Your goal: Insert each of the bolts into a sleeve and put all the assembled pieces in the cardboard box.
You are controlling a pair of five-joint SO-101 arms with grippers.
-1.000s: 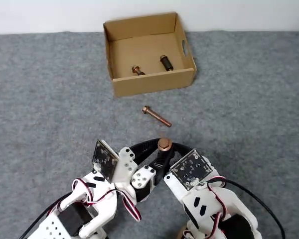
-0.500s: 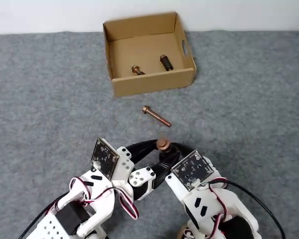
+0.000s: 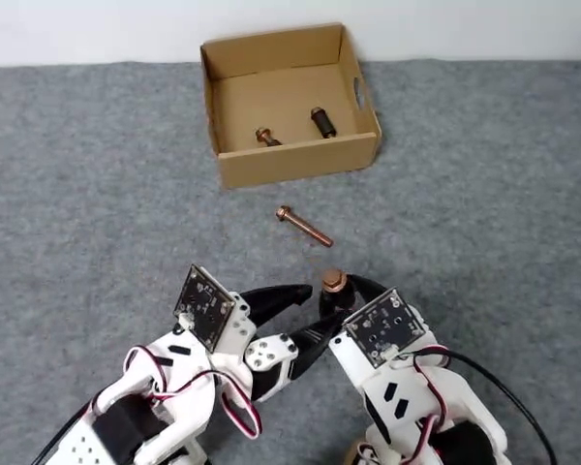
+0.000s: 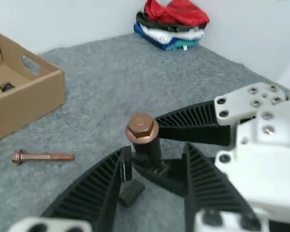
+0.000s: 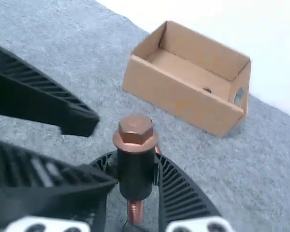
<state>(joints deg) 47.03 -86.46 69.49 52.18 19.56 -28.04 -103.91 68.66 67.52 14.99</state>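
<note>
Carpet on the desk (image 3: 87,194) runs wide to the left of the arms and the box, back to a white wall at the far edge, with a like stretch on the right. At the near edge the left gripper (image 3: 315,306) stands half open and holds nothing. Its tips are just left of the right gripper (image 5: 135,169), which is clamped on an upright black sleeve (image 5: 134,178) with a copper bolt (image 5: 134,134) seated through it. Just beyond, a loose bolt (image 3: 304,226) lies flat, apart from both grippers. At far centre the open cardboard box (image 3: 300,160) holds a left assembled piece (image 3: 267,137) and a right assembled piece (image 3: 322,122), lying apart.
</note>
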